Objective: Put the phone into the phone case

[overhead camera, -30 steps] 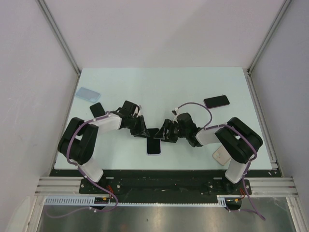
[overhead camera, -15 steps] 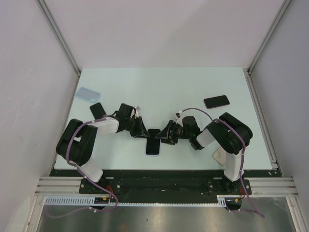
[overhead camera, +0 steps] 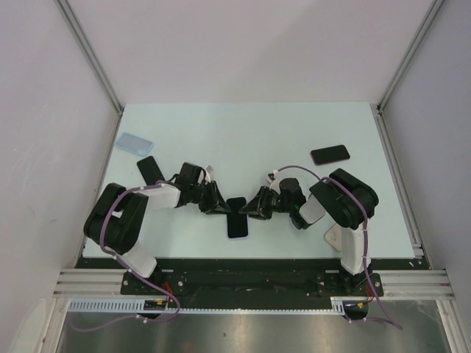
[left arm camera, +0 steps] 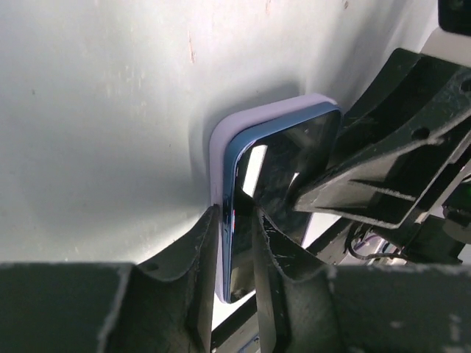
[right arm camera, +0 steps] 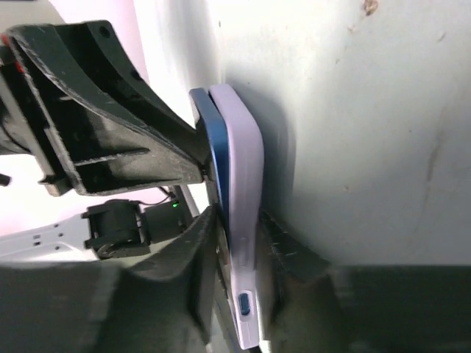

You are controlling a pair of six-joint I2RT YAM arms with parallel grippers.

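A dark-screened phone (overhead camera: 237,218) with a blue edge lies in a lilac phone case at the table's middle front. In the left wrist view the phone (left arm camera: 280,165) sits inside the case rim (left arm camera: 219,147), with its blue edge standing a little proud. My left gripper (overhead camera: 220,207) is shut on the left long side of the phone and case (left arm camera: 237,243). My right gripper (overhead camera: 255,208) is shut on the right long side, its fingers pinching the case (right arm camera: 244,169) and the phone's blue edge (right arm camera: 208,132). The two grippers face each other closely.
A translucent blue case (overhead camera: 135,143) and a black phone (overhead camera: 149,169) lie at the left. A dark phone with a pinkish rim (overhead camera: 330,154) lies at the right rear. A white case (overhead camera: 335,237) lies by the right arm's base.
Both grippers have closed in on the phone from each side. The right arm has folded in toward the middle, and the phone has shifted slightly toward the near edge.
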